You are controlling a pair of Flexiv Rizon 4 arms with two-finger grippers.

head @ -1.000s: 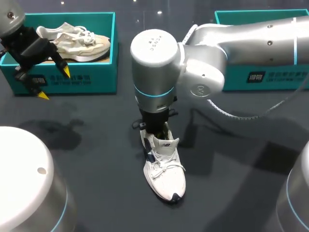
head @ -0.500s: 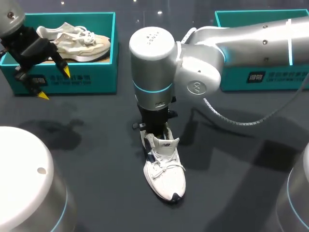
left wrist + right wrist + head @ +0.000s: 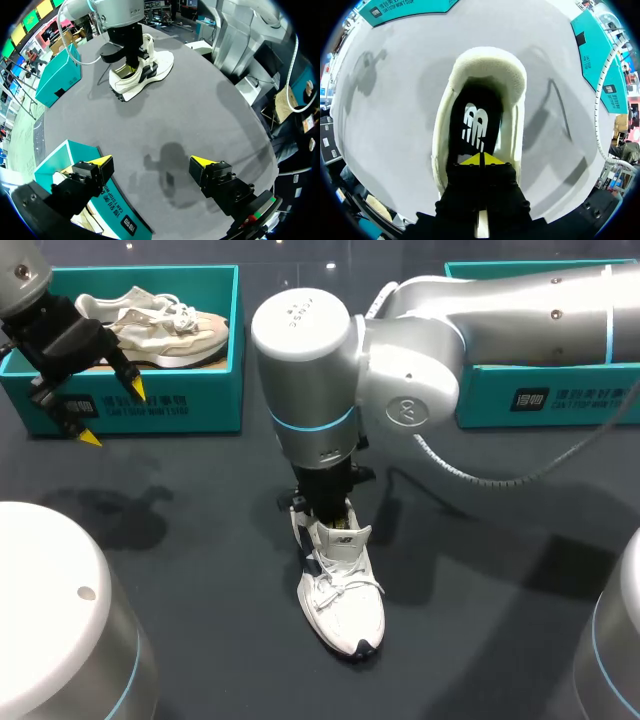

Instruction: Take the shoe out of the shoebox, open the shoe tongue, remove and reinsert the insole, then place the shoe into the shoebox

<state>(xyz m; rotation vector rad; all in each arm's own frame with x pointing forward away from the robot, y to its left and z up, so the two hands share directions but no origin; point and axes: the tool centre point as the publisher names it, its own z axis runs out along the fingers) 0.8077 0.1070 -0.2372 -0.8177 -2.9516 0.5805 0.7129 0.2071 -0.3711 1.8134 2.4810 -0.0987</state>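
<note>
Mouth of the white shoe (image 3: 342, 590) is plugged from above by the right gripper (image 3: 481, 160), fingertips together, its wrist stacked over the heel. Off the shoe's toe and both flanks lies open table (image 3: 200, 570). Far behind the shoe, the left shoebox (image 3: 210, 405) and right shoebox (image 3: 570, 412) flank a gap.

White lace-up sneaker (image 3: 340, 590) with navy trim: upright on sole on dark tabletop (image 3: 180, 540), tongue standing up, toe toward robot. Black insole (image 3: 477, 120) with white logo: lying inside sneaker, seen through open collar. Open teal cardboard shoebox (image 3: 215, 405): well behind sneaker's heel, off to left, beige sneaker (image 3: 165, 325) lying in it. Second teal shoebox (image 3: 560, 400): behind sneaker, off to right, largely hidden.
</note>
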